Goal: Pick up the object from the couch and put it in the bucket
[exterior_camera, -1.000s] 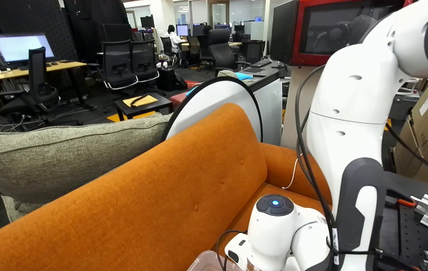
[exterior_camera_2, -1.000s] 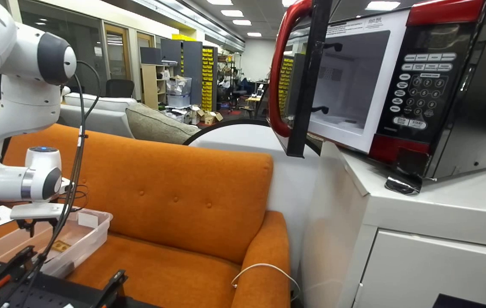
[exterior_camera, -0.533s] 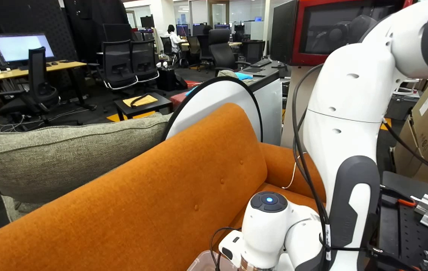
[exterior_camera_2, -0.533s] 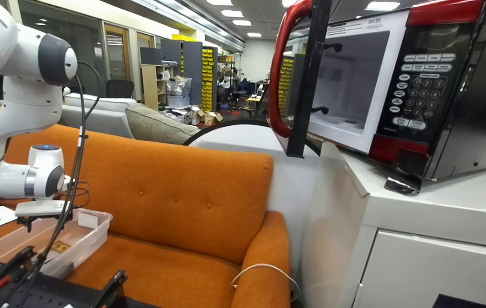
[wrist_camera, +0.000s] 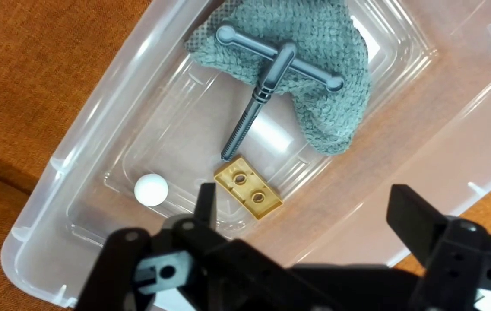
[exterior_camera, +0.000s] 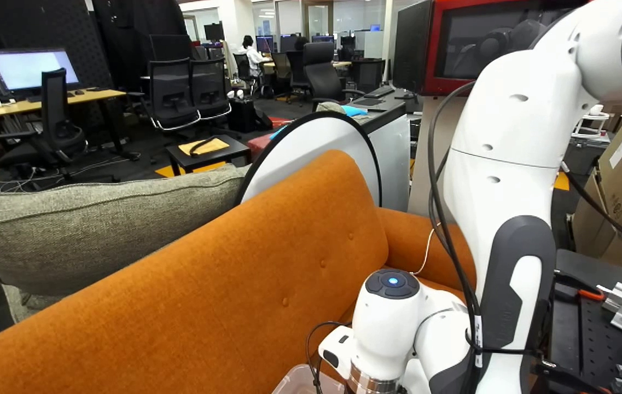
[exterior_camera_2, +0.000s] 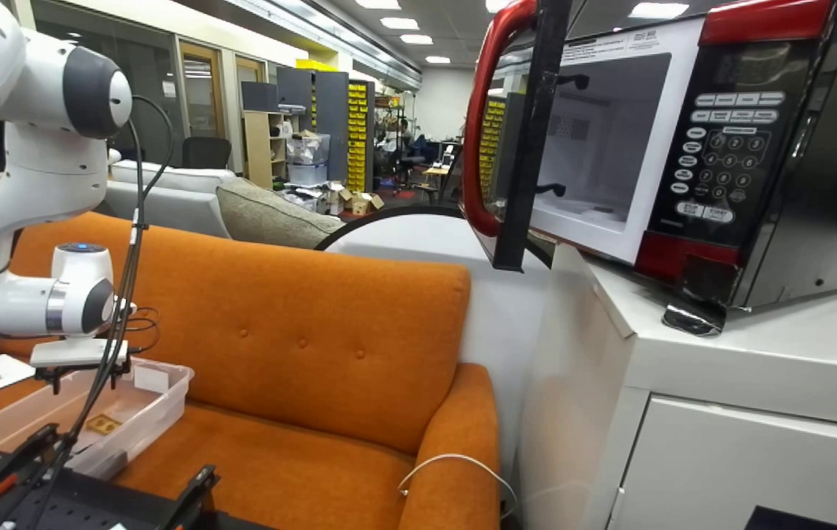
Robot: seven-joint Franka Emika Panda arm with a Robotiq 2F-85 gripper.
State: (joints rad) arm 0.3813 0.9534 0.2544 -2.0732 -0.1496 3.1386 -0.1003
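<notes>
Hanging over the clear plastic bucket (wrist_camera: pixel 98 125) on the orange fabric couch (exterior_camera_2: pixel 293 309), the gripper (wrist_camera: pixel 305 196) grasps nothing, fingers spread wide, one overlapping the rim in the wrist view. Free room parts a white ball (wrist_camera: pixel 151 190) from a yellow block (wrist_camera: pixel 248 188), whose long axis slants down rightward. A T-shaped tool (wrist_camera: pixel 272 77), ridged shaft pointing lower left, lies partly over nubby cloth (wrist_camera: pixel 327 47). Which is the task's object, I cannot tell; all lie inside the bucket.

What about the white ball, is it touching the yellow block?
No, in the wrist view the white ball and the yellow block lie apart, with bare floor of the bin between them.
</notes>
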